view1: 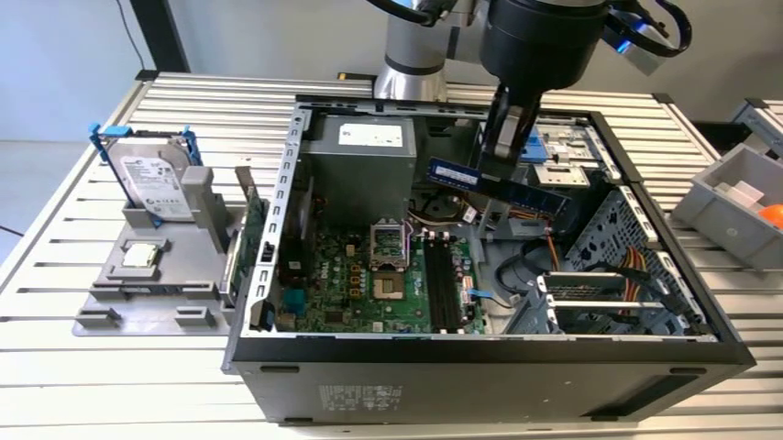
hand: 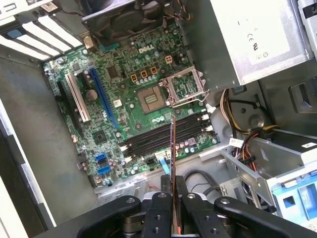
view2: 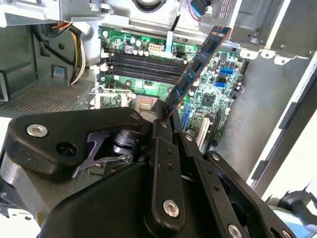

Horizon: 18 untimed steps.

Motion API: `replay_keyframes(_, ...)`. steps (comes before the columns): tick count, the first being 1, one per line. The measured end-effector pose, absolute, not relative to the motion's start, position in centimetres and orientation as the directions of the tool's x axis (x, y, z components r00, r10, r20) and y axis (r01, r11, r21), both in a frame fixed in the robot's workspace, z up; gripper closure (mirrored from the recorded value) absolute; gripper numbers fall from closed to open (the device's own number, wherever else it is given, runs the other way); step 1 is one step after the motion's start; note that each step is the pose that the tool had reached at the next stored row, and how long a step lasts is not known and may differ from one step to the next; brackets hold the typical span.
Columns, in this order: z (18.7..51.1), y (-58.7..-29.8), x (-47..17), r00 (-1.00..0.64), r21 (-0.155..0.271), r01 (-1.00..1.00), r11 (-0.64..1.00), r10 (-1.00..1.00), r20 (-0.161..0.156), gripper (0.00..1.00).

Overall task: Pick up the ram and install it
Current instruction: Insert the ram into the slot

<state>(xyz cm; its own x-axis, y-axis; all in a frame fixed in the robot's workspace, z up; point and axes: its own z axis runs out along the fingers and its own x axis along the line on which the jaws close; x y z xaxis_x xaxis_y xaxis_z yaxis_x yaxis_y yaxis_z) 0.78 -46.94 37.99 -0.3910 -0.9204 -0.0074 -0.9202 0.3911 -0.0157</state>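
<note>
Holding the ram (view1: pixel 538 196) clenched in the gripper (view1: pixel 500 170), tilted in mid-air over the open computer case (view1: pixel 490 376), well above the motherboard (hand: pixel 124 99). Probably calling for levelling it and lining it up squarely over 1 of the black memory slots (hand: pixel 158 141).

A table (view1: pixel 86 385) of pale metal slats carries everything. Directly on it stands an open black computer case (view1: pixel 490 378) in the middle, with a grey holder tray (view1: pixel 145 298) just beside it at the exterior view's left. A grey bin (view1: pixel 724 197) sits near the exterior view's right edge
</note>
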Motion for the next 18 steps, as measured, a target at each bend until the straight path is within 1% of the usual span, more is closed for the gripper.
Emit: replay_keyframes(18,37.98,-46.94,0.78,-0.421,-0.016,-0.907,0.421,-0.907,-0.007,1.0)
